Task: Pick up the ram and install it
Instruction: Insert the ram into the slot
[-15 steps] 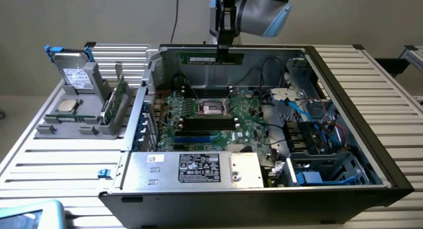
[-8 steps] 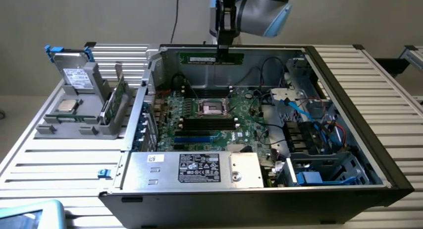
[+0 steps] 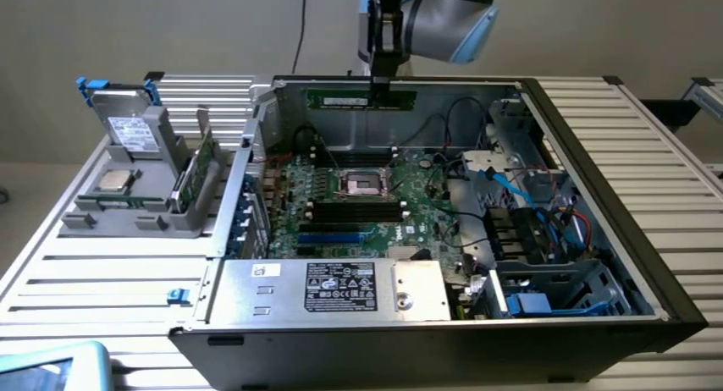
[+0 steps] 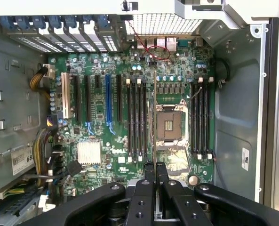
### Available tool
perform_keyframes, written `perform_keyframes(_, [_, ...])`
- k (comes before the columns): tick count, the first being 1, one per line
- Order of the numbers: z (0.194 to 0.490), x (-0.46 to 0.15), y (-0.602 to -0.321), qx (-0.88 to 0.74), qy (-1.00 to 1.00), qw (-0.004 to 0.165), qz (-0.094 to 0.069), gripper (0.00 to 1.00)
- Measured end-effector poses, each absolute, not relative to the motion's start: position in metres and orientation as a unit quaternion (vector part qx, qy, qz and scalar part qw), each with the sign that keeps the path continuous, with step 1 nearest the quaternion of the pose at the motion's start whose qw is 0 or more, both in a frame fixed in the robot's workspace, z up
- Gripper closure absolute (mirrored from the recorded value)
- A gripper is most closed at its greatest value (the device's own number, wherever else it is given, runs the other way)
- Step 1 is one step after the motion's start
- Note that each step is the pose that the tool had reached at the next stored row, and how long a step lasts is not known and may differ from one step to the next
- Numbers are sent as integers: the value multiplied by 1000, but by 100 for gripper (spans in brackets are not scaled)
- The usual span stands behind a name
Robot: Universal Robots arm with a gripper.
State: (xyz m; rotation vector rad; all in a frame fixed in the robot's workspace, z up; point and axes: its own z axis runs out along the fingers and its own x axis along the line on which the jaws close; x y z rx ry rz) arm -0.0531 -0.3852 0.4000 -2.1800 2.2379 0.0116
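Hanging over open case (image 3: 595,179), pincer (image 3: 382,85) clamped narrow on ram (image 3: 339,98); slight tilt against slots (image 4: 137,120) risks jamming, or stick clipping bare socket (image 4: 170,125).

An open computer case (image 3: 395,357) lies on its side on the slatted white desk (image 3: 102,272). Inside it a green motherboard (image 3: 421,206) lies flat, its square processor socket (image 3: 364,184) near the middle. A metal box with a printed label (image 3: 339,287) sits at the near end, and blue cables (image 3: 509,188) run on the exterior view's right. Beside the case, on the exterior view's left, a grey rack (image 3: 169,213) holds a drive with a white label (image 3: 127,129), standing upright, and a square silver chip (image 3: 113,181).
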Motion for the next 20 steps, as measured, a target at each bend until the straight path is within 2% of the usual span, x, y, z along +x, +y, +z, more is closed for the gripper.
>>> perform_keyframes(8, [392,-55,-385,-714,700,5,1,87])
perform_keyframes(14, [387,-55,-385,-718,696,-4,-8,87])
perform_keyframes(20, [376,-54,-385,-718,696,-4,-8,87])
